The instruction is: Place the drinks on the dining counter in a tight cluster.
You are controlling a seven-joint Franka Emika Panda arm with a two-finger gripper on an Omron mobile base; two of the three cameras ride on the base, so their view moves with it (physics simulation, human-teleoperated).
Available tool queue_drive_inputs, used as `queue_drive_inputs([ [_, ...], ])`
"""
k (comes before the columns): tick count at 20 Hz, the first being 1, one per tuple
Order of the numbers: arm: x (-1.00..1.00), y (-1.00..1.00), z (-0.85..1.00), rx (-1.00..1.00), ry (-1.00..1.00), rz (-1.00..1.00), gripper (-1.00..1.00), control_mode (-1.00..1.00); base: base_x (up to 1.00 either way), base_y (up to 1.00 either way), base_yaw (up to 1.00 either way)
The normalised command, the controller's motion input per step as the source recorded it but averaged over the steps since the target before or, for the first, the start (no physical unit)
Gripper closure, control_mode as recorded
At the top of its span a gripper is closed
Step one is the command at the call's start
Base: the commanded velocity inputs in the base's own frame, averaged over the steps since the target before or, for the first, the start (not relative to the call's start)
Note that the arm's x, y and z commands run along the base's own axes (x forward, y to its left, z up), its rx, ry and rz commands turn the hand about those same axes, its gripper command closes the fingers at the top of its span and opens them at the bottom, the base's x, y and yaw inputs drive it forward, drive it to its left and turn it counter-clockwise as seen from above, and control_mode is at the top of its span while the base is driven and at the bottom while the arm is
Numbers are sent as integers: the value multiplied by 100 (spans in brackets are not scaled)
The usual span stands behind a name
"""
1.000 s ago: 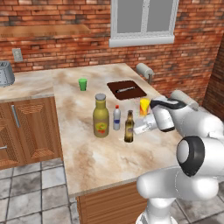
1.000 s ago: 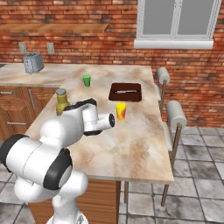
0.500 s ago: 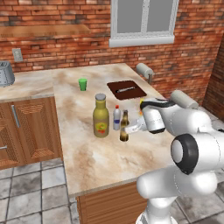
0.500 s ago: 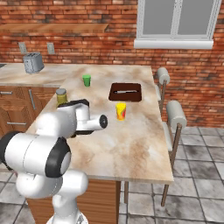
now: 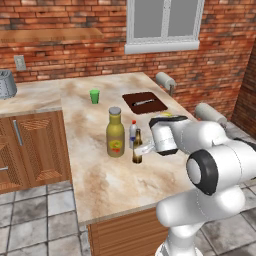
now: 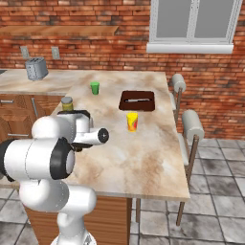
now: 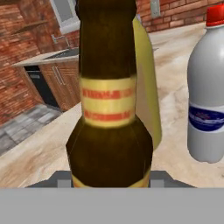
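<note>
The brown bottle stands upright on the dining counter, with the gripper clenched on its lower body from 3 o'clock. In the hand view the same bottle fills the near field, squarely between the jaws.

Position of the task's things: the olive bottle stands just beside the brown one at 10 o'clock; the clear bottle stands close behind it at 12 o'clock. The hand view shows the olive bottle directly behind the brown one and the clear bottle apart from it at 3 o'clock. All three are upright and already near one another.

Risks, as judged:
- The brown bottle is slim and tall. A release before its base sits flat, or a sideways pull on withdrawal, would likely tip it.
- A fall toward 10 or 12 o'clock would strike the neighbours and could scatter the cluster.
- Pushing further toward 9 o'clock could shove the olive bottle.
- Whether the base is in full contact with the counter cannot be told.
- The yellow cup and green cup stand well apart; no hazard.
</note>
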Motion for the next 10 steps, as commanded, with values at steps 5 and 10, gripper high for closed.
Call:
queue_drive_inputs([
  [5, 11, 0, -2, -7, -11, -2, 100, -100, 0, 0, 0],
  [10, 1, 0, -2, -5, -19, -3, 100, -100, 0, 0, 0],
])
